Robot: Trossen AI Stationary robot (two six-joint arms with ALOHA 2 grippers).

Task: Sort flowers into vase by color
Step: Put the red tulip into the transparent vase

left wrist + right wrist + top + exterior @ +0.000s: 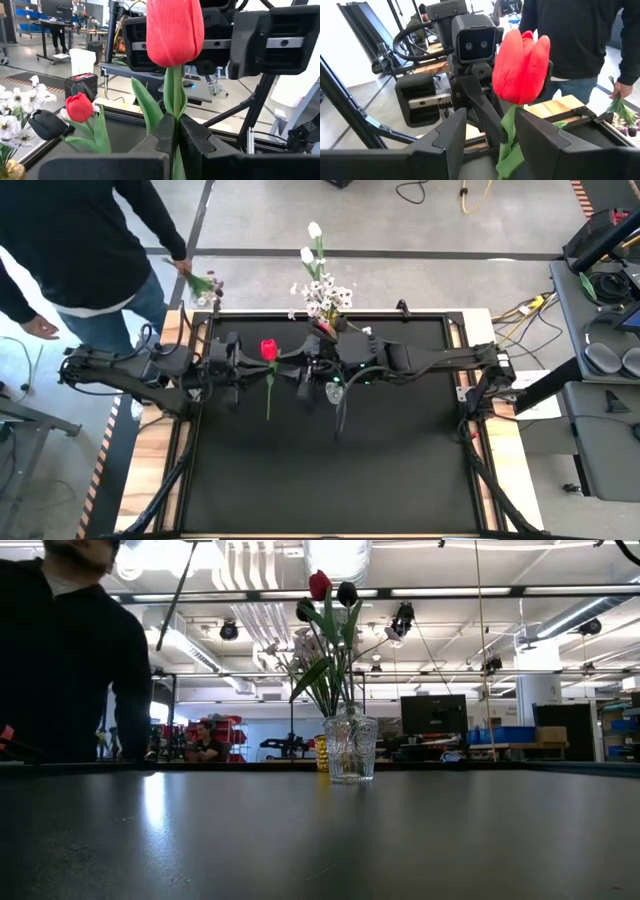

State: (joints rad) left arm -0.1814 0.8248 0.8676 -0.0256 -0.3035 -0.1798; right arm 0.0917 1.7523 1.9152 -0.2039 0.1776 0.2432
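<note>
With the red tulip (175, 32) pinched in the left hand (175, 140), its stem could be dropped if released before the open right hand (490, 135) around it closes.

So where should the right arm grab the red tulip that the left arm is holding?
Probably the thin green stem, just under the head of the red tulip and above where the left gripper is shut on it. The right gripper is open and faces it from the opposite side, so it should come straight in from there and spare the petals.
</note>
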